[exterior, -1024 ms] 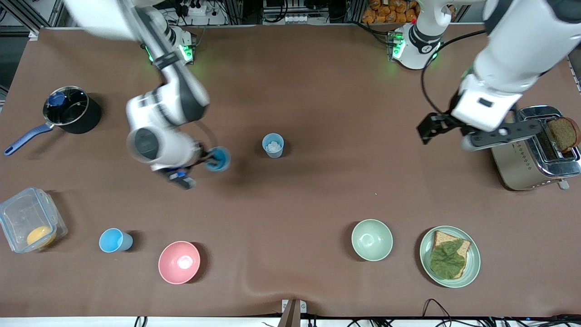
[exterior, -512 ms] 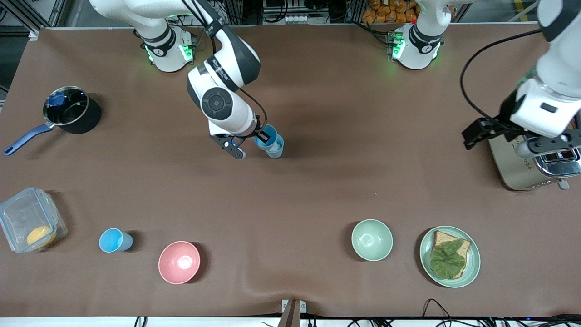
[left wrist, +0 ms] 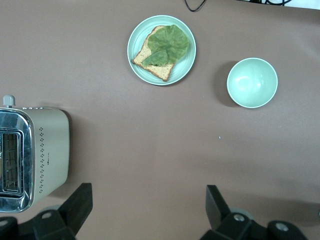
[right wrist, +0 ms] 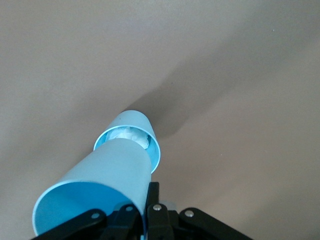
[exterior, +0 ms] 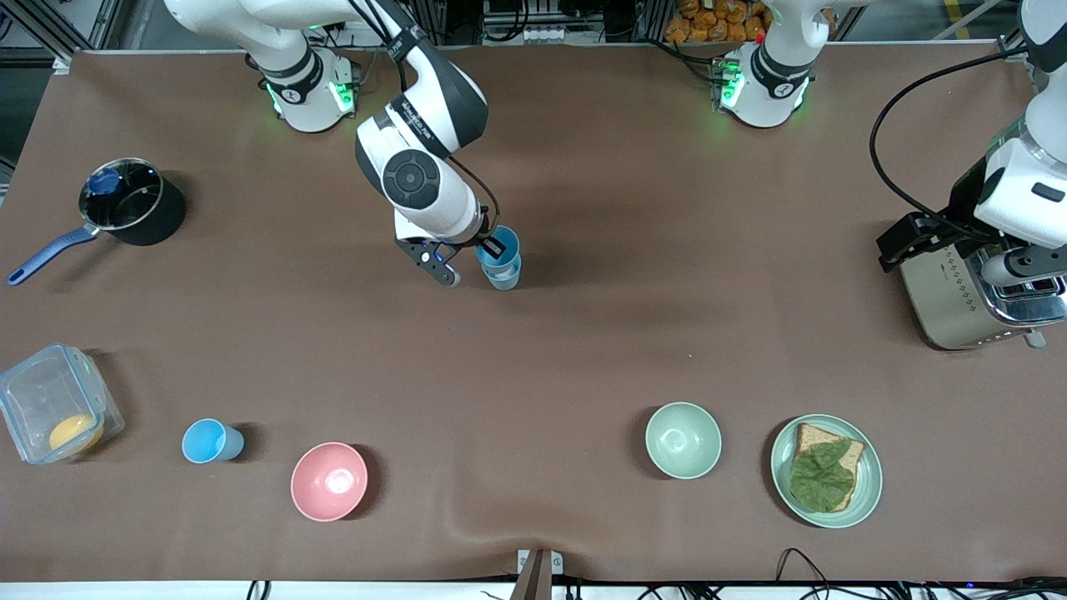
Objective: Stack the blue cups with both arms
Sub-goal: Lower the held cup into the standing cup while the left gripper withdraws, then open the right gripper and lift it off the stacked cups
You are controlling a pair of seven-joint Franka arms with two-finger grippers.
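My right gripper [exterior: 490,247] is shut on the rim of a light-blue cup [exterior: 498,250], one finger inside it. It holds the cup tilted, right over the paler grey-blue cup [exterior: 506,277] standing mid-table. In the right wrist view the held cup [right wrist: 100,185] has its base at the mouth of the paler cup [right wrist: 150,137], where something white [right wrist: 131,135] shows inside. A third blue cup [exterior: 208,440] stands near the front camera, beside the pink bowl [exterior: 328,481]. My left gripper [exterior: 904,242] is open and empty, up beside the toaster [exterior: 959,304]; its fingers [left wrist: 80,200] stand wide apart.
A pale green bowl [exterior: 683,439] and a green plate with a sandwich [exterior: 825,470] sit near the front camera. A black saucepan [exterior: 129,200] and a clear box [exterior: 50,404] are at the right arm's end of the table.
My right arm has carried the blue cup toward the table's middle, to over the paler cup. My left arm has drawn back toward the toaster end of the table.
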